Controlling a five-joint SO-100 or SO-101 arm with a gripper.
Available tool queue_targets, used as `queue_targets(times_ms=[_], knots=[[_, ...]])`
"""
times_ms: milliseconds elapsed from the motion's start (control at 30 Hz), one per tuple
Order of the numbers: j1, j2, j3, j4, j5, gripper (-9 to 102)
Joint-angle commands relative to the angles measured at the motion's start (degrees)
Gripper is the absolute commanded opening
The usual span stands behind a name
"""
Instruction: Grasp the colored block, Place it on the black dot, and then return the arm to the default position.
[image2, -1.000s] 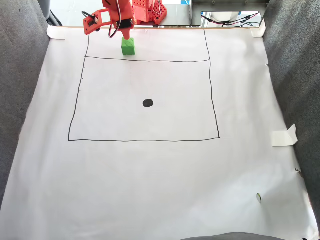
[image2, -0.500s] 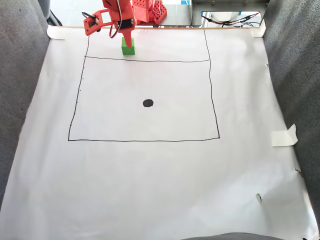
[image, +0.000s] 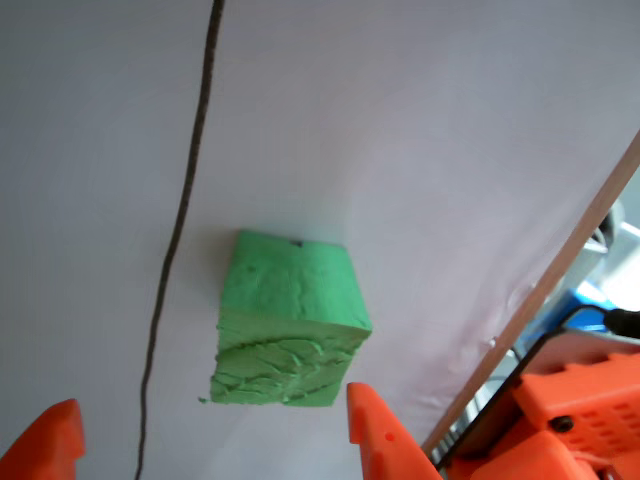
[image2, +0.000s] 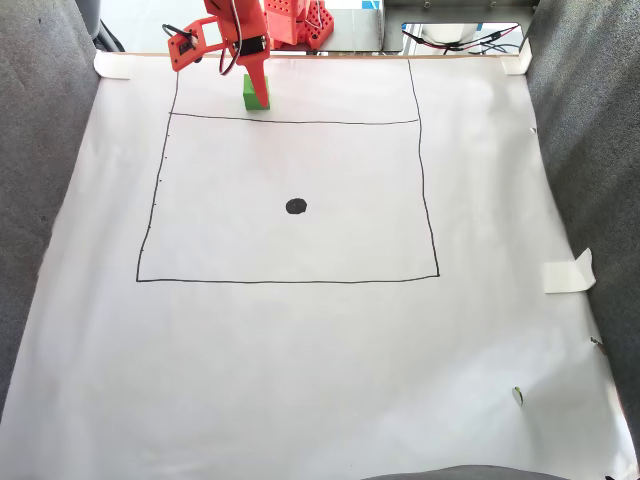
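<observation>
the bright green foam cube (image2: 252, 91) sits on the white paper sheet (image2: 320, 340) near the sheet's far edge, left of centre in the fixed view, just beyond the thin black line (image2: 300, 121) that crosses the drawn rectangle. in the other view the cube (image: 288, 320) lies flat on the paper, its cracked, ridged face turned toward the camera, a thin dark line (image: 180, 230) running beside it on the left.

the orange two-finger gripper (image: 215, 440) is spread wide. its two pointed orange fingertips (image: 375, 435) stand apart at the lower edge of the other view, one on each side of the cube's near face, and neither touches the foam. nothing is grasped. in the fixed view the gripper (image2: 260, 88) overlaps the right side of the cube.

the small black oval dot (image2: 296, 206) lies near the middle of the drawn rectangle, well apart from the cube and toward the sheet's near edge.
</observation>
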Motion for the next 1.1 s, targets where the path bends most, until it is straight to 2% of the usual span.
queue_targets(times_ms=[0,267,1067], knots=[[0.09,0.70,0.70,-1.05,-0.53,33],[0.09,1.41,3.34,-0.88,-2.72,35],[3.78,-1.49,6.86,-8.17,-5.62,38]])
